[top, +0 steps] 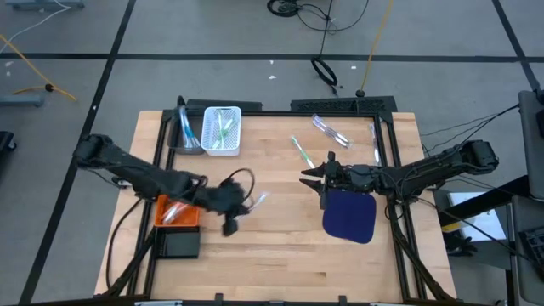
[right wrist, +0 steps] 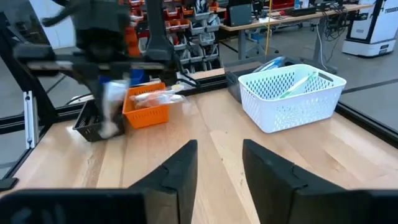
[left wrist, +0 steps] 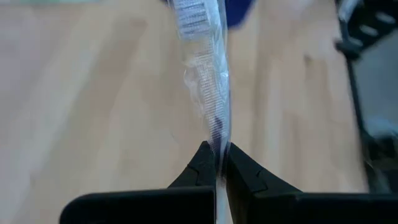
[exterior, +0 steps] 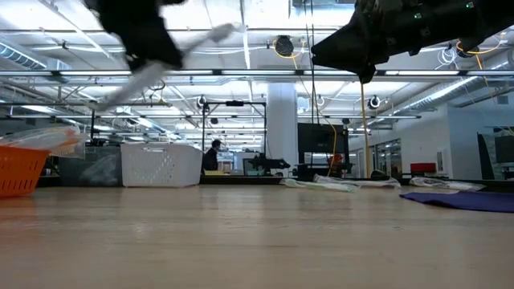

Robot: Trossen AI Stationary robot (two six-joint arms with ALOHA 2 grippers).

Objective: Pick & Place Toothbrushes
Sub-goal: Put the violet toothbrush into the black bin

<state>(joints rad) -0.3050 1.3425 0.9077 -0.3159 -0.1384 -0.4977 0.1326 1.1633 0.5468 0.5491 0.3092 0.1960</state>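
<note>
High view shows your left gripper (top: 252,202) clamped on a wrapped toothbrush (top: 258,201), lifted over bare wood just right of the orange basket (top: 177,213). Your right gripper (top: 311,180), fingers apart, hovers empty near the blue cloth (top: 350,215). More toothbrushes (top: 330,131) lie near the far edge, beside the white basket (top: 222,130).

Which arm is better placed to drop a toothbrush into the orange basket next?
Left. Its tool is shut on a wrapped toothbrush beside the orange basket; the right tool is open, empty and farther away.
</note>
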